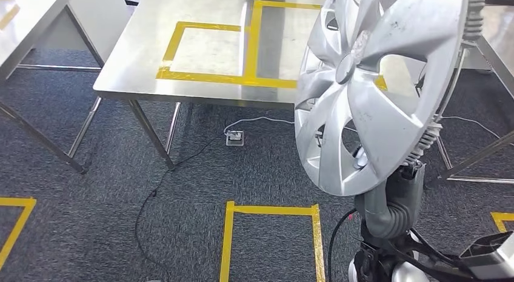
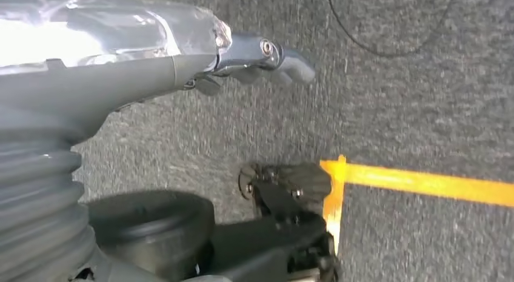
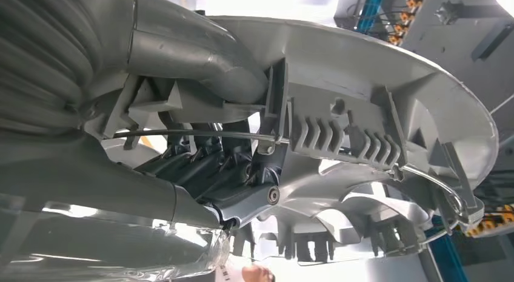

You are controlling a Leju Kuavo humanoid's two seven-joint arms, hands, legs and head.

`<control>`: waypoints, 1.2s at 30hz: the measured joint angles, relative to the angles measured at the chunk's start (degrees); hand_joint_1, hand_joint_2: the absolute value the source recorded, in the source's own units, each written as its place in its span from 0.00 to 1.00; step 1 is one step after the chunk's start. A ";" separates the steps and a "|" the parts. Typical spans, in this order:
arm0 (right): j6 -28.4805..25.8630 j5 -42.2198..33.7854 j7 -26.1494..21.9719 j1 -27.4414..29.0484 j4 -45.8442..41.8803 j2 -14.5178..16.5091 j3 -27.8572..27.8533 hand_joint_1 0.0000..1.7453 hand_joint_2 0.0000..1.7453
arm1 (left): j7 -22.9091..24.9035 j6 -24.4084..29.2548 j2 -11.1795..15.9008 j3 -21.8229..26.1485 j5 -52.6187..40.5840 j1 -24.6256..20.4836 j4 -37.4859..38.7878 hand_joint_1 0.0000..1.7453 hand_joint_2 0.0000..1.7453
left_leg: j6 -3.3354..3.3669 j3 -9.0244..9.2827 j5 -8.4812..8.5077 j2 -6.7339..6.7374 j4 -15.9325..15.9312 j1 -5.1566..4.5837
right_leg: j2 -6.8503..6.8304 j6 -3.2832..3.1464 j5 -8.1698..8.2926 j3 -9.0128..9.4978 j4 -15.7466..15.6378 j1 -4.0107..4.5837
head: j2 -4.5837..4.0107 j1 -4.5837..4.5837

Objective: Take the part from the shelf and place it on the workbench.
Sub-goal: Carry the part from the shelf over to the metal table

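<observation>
Steel workbench (image 1: 200,45) is standing at 12 o'clock, taped yellow. Right hand (image 3: 242,173) is gripping the silver hubcap (image 1: 376,94) by its rim, at 2 o'clock. Left hand (image 2: 260,57) is hanging with fingers apart, holding nothing. Carry step; next, likely walking closer and lowering onto the tabletop.

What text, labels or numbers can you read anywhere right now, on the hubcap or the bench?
None readable.
Hubcap held by the right hand: the center emblem is too blurred to read.
Workbench: only yellow tape outlines, no text.
Floor box: too small to tell.
</observation>
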 joint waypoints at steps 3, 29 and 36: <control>0.00 -0.11 -0.06 0.16 -0.03 0.09 -0.23 1.00 1.00 | 0.14 0.23 0.32 0.00 -0.33 -0.11 -0.01 0.00 1.00 | 1.10 1.00 -0.67 0.04 -0.19 0.04 | 0.00 0.48 -3.10 -2.99 6.59 -0.03 | 0.00 0.58; 0.74 -0.93 -2.37 2.63 0.40 0.80 -1.44 1.00 1.00 | 1.31 -0.23 1.04 -0.04 -2.27 -0.17 -0.49 0.00 1.00 | -0.80 -0.03 0.51 0.01 -0.14 0.01 | 0.21 -0.93 -0.30 1.05 -0.41 0.51 | 0.00 0.10; 0.96 -1.03 -2.37 3.35 0.19 0.83 -2.02 1.00 1.00 | 2.40 -0.66 0.90 -0.04 -2.41 -0.14 -0.48 0.00 1.00 | 1.24 2.08 -1.47 -0.15 -0.35 0.04 | 0.13 0.22 -6.33 -7.97 15.93 0.34 | 0.00 1.45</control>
